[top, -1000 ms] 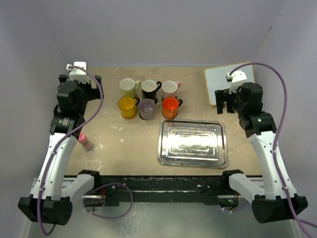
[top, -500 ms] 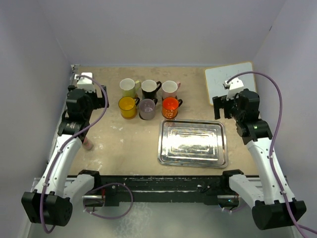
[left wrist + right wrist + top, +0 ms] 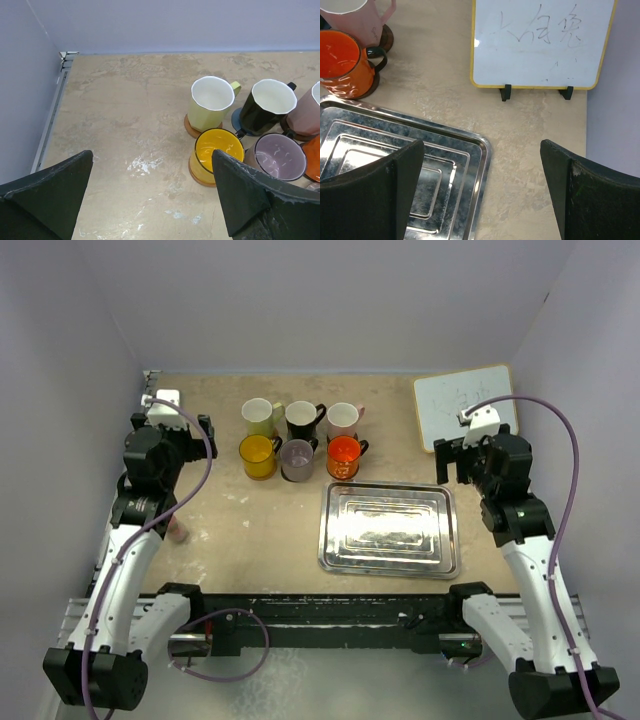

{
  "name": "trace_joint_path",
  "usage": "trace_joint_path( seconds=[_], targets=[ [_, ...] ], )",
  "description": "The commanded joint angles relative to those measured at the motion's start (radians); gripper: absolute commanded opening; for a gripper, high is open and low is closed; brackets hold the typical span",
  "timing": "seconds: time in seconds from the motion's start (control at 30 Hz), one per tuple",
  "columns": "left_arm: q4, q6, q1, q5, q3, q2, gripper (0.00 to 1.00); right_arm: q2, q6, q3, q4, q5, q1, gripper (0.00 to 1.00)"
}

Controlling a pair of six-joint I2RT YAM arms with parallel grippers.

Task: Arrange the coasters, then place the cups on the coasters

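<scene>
Six cups stand in two rows of three at the back middle of the table. The back row is cream (image 3: 257, 416), black (image 3: 301, 420) and pink (image 3: 343, 419); the front row is yellow (image 3: 257, 455), purple (image 3: 297, 459) and orange-red (image 3: 343, 455). Each visible base rests on a coaster: orange-brown coaster (image 3: 190, 129) under the cream cup, blue coaster (image 3: 235, 120) under the black one, dark coaster (image 3: 386, 36) under the pink one. My left gripper (image 3: 188, 435) (image 3: 150, 165) hangs open, left of the cups. My right gripper (image 3: 452, 455) (image 3: 481, 150) hangs open over the tray's right edge.
A steel tray (image 3: 388, 528) lies in front of the cups, with nothing on it. A small whiteboard (image 3: 465, 405) stands at the back right corner. A pink bottle (image 3: 177, 530) shows partly behind my left arm. Walls close the left, back and right sides.
The left gripper has come down a little. The right gripper has hardly moved. Both stay open and hold nothing.
</scene>
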Motion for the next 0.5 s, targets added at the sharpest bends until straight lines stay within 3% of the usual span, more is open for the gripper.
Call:
trace_joint_path(
  seconds=[0.0,0.47],
  targets=[
    [0.054,0.007,0.01,0.036,0.0,-0.021,0.99,-0.025,-0.007,-0.006,0.04,0.022,-0.002,1.0],
    [0.06,0.011,0.02,0.053,-0.01,-0.025,1.0,-0.021,-0.019,-0.011,0.044,0.036,-0.002,1.0]
  ],
)
